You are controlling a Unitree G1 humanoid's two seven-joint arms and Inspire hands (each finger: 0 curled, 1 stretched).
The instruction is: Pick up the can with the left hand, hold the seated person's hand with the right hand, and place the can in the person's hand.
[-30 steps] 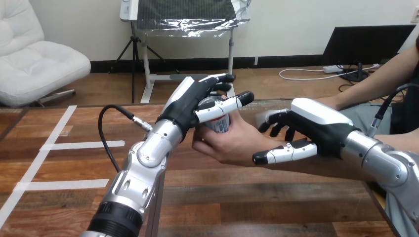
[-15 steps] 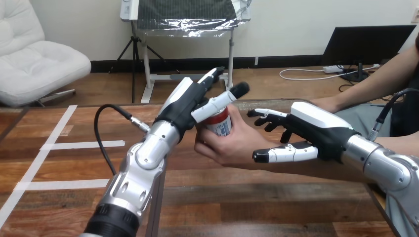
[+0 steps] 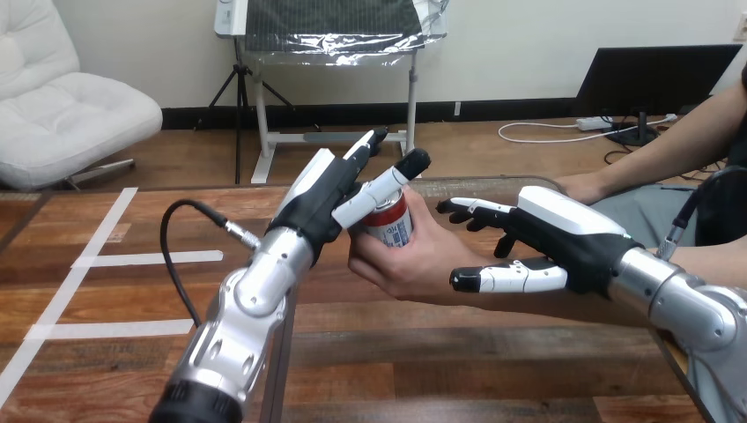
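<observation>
Releasing the can (image 3: 389,222) into the person's hand (image 3: 401,264) looks to be the step in hand.

Can: frame centre, above the counter (image 3: 440,352), cupped from below by the person's hand, with the person's thumb up its right side.

Left hand (image 3: 321,204): just left of the can. Fingers (image 3: 368,143) straight and apart, pointing to the upper right, clamped on nothing. Thumb lies across the can's upper rim, touching or nearly so.

Right hand (image 3: 564,233): centre right, fingers spread and straight, thumb out in front of the person's wrist. It straddles the wrist, but I do not see it curled round it.

Judgement: lift the left thumb clear of the rim first, then draw the hand back toward the lower left, so nothing drags the can over. The right hand should stay open and move clear of the wrist.

Can orientation: long axis near vertical, top toward the upper frame and leaning slightly left. Red band up, pale label below.
</observation>
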